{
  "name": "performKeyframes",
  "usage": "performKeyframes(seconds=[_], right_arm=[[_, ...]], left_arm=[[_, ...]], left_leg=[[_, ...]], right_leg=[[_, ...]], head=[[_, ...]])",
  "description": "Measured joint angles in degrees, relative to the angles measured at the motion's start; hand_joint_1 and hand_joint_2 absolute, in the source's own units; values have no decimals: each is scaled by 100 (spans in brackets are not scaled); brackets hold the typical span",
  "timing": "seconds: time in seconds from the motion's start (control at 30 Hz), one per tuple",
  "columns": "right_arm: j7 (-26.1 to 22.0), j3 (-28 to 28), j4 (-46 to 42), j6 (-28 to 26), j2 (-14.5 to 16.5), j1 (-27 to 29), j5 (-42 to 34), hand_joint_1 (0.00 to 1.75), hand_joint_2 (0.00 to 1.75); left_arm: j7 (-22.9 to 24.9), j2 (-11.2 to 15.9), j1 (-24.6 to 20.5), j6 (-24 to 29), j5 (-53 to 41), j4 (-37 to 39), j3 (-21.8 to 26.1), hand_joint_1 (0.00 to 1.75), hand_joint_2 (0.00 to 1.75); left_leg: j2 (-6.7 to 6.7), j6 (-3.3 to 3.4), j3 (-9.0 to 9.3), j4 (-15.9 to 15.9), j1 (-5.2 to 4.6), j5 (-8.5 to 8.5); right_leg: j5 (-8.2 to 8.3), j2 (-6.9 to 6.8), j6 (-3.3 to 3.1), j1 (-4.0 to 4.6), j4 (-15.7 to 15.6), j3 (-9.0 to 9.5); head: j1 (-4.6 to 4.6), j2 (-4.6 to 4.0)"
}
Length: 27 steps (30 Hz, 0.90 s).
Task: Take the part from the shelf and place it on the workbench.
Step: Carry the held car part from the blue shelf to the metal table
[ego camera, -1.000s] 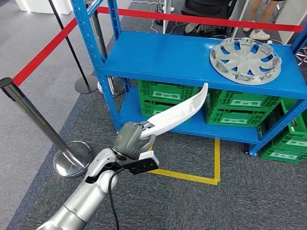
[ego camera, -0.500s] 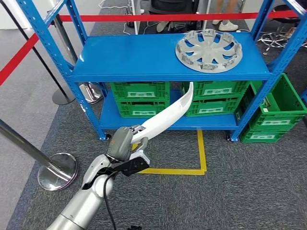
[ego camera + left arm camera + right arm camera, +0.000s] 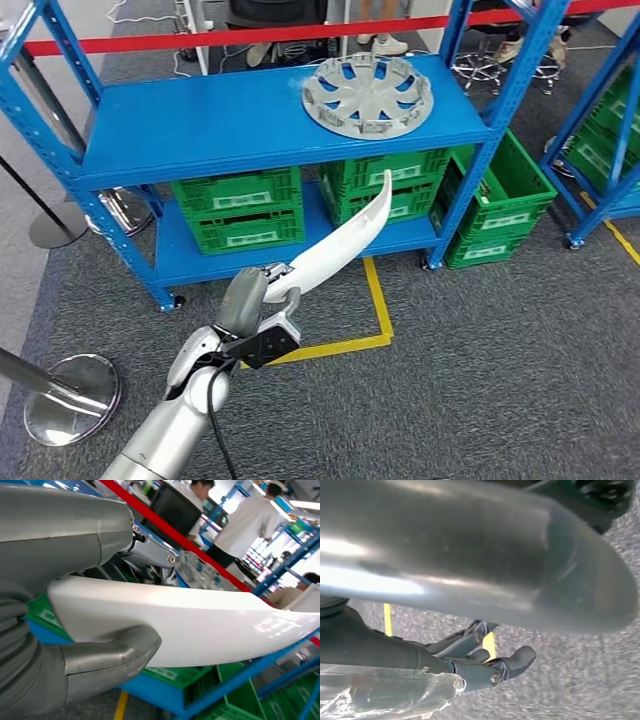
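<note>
Part, long curved white trim piece, is off the shelf and held in the left hand, thumb under one end, rest sticking out toward the shelf front. Right hand hangs over carpet; fingers look loosely curled w/ nothing in them, but view is blurred, can't call it. Step, by my read: carry phase, pickup done. No bench in sight, so next move needs a turn/walk to find it, keeping the long end clear of the shelf posts.

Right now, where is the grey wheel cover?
In the head view, the grey wheel cover lies flat on the right part of the blue shelf's top board, above the green crates.
</note>
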Motion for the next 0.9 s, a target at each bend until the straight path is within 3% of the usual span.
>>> performKeyframes(seconds=[0.03, 0.13, 0.2, 0.27, 0.33, 0.4, 0.43, 0.47, 0.5, 0.57, 0.63, 0.7, 0.77, 0.83, 0.9], right_arm=[[0, -5, 0, -4, -1, 4, 2, 0, 0], [-1, -24, -1, -16, -4, -25, 8, 0, 0], [-1, -33, 0, -17, -4, -48, 10, 0, 0], [2, -41, 0, -18, -4, -46, 12, 0, 0], [6, -47, 0, -23, -4, -44, 19, 0, 0], [9, -51, 0, -29, -4, -56, 26, 0, 0], [9, -53, -1, -31, -4, -59, 30, 0, 0], [11, -55, -1, -31, -4, -53, 34, 0, 0], [14, -58, -1, -32, -4, -43, 38, 0, 0], [17, -66, 0, -33, -4, -33, 47, 0, 0], [17, -71, -1, -34, -4, -46, 54, 0, 0], [16, -73, -1, -38, -4, -50, 57, 0, 0], [15, -74, -1, -42, -4, -19, 57, 0, 0], [14, -76, 0, -49, -4, 7, 57, 0, 0], [9, -78, 0, -52, -4, -11, 62, 0, 0]], left_arm=[[-8, 1, 1, 1, -5, -1, 6, 175, 175], [-24, 9, -2, 5, -10, -7, 23, 175, 175], [-32, 18, -5, 10, -12, -14, 32, 175, 175], [-39, 22, -9, 15, -18, -18, 37, 175, 175], [-55, 30, -9, 37, -35, -25, 40, 175, 175], [-74, 54, 11, 75, -61, -28, 43, 175, 175], [-78, 71, 28, 102, -82, -28, 44, 175, 175], [-79, 86, 45, 131, -113, -28, 44, 175, 175], [-79, 98, 57, 161, -144, -28, 45, 175, 175], [-79, 114, 64, 198, -189, -29, 45, 175, 175], [-79, 126, 62, 209, -204, -30, 45, 175, 175], [-78, 136, 69, 214, -213, -30, 44, 175, 175], [-61, 137, 69, 249, -257, -31, 45, 175, 175], [-20, 132, 63, 327, -366, -34, 46, 175, 175], [21, 144, 83, 406, -481, -42, 49, 175, 175]], left_leg=[[76, -6, 4, 3, -1, -4], [252, -65, 19, 39, -39, -36], [348, -123, 23, 55, -69, -41], [407, -185, 28, 60, -52, -56], [196, -246, -63, 293, -28, -261], [-103, -279, -358, 974, -16, -661], [-166, -284, -534, 1356, -15, -822], [-192, -284, -658, 1617, -15, -893], [-202, -278, -687, 1671, -12, -844], [-287, -265, -426, 1146, 7, -472], [-586, -260, -62, 412, 55, -184], [-762, -228, 62, 124, 70, -150], [-643, -150, 54, 101, 61, -125], [-491, -66, 55, 77, 66, -93], [-314, -13, 53, 69, 43, -90]], right_leg=[[143, -33, -2, 1, -257, 163], [551, -374, -58, 29, -1373, 819], [585, -424, -136, 54, -1565, 902], [619, -275, -217, 50, -1565, 862], [664, -132, -292, 22, -1582, 838], [697, 20, -333, 2, -1588, 808], [709, 105, -339, 1, -1588, 793], [719, 193, -338, 1, -1587, 782], [730, 284, -330, -1, -1586, 775], [753, 469, -299, -14, -1585, 771], [775, 634, -241, -20, -1567, 741], [816, 770, -158, -33, -1575, 681], [866, 865, -75, -59, -1619, 623], [755, 615, -24, -32, -1450, 506], [389, 197, -2, 1, -787, 205]], head=[[1, 0], [-7, 0], [-29, 0], [-42, 0], [-54, 0], [-74, 0], [-81, 0], [-84, 0], [-84, 0], [-83, 0], [-86, 0], [-90, 0], [-90, 0], [-55, 0], [-16, 0]])
